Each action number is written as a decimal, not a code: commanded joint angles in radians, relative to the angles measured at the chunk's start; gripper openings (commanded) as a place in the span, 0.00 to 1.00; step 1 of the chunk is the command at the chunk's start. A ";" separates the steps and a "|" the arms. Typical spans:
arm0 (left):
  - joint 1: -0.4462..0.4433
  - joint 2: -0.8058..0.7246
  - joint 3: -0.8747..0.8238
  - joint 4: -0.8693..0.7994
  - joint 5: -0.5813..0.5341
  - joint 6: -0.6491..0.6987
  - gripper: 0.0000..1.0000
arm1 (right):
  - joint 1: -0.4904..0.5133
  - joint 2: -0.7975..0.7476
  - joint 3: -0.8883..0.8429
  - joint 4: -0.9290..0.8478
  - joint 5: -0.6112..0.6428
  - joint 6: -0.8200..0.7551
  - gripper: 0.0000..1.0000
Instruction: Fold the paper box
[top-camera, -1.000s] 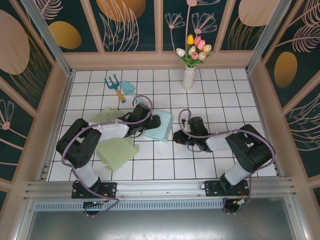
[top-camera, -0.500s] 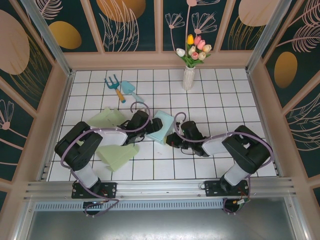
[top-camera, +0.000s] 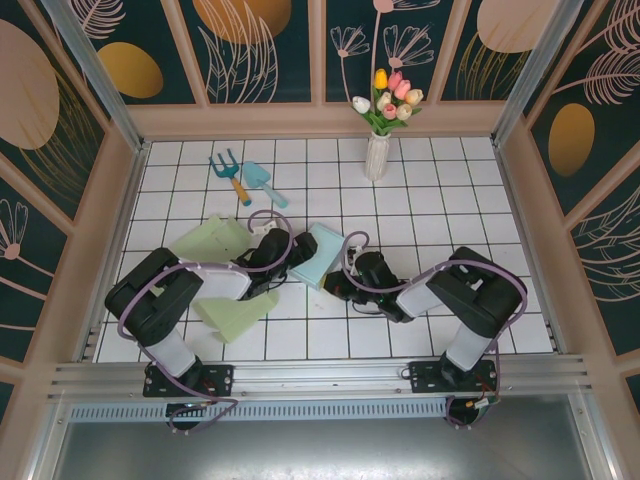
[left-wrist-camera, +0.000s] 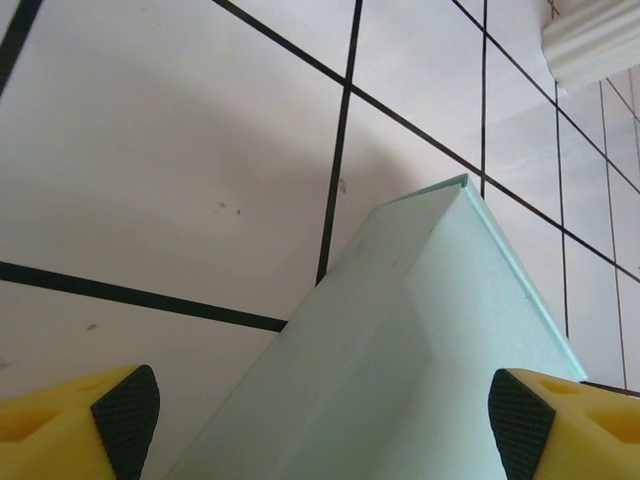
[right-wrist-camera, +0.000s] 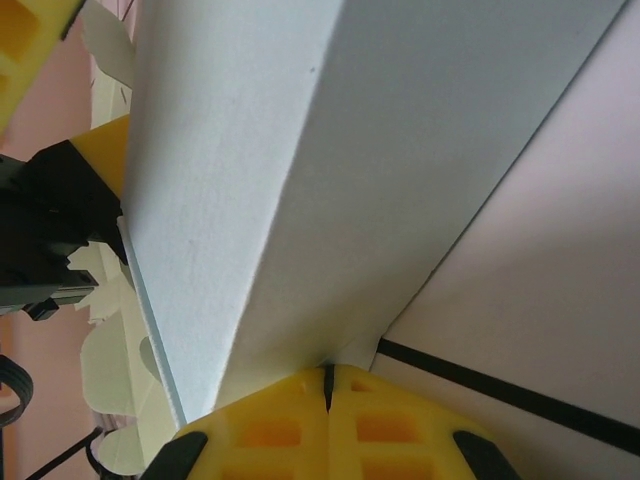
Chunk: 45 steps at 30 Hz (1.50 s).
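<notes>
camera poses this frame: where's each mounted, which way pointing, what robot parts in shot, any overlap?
Top external: above and behind the bases, looking down on the tiled table; both arms, left gripper and right gripper in shot.
Left wrist: on the left arm, looking down past its open fingers at the blue paper box and tiles.
Right wrist: low over the table, facing the box's side; its shut fingers at the bottom.
Shared: all three see the box; right wrist catches the left gripper's yellow fingers.

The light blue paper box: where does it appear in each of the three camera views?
Top external: the box lies at the centre.
Left wrist: lower middle and right.
Right wrist: upper middle.
Shared landmark: the white tiled table with black lines.
</notes>
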 joint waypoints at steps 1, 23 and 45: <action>-0.086 -0.002 0.073 -0.149 0.078 -0.052 0.88 | 0.055 0.000 0.017 0.174 -0.042 0.014 0.02; 0.013 0.084 0.370 -0.340 0.050 0.351 0.91 | -0.247 -0.441 0.016 -0.534 0.090 -0.310 0.03; 0.009 0.323 0.543 -0.314 0.237 0.399 0.89 | -0.417 0.007 0.164 -0.325 -0.158 -0.354 0.02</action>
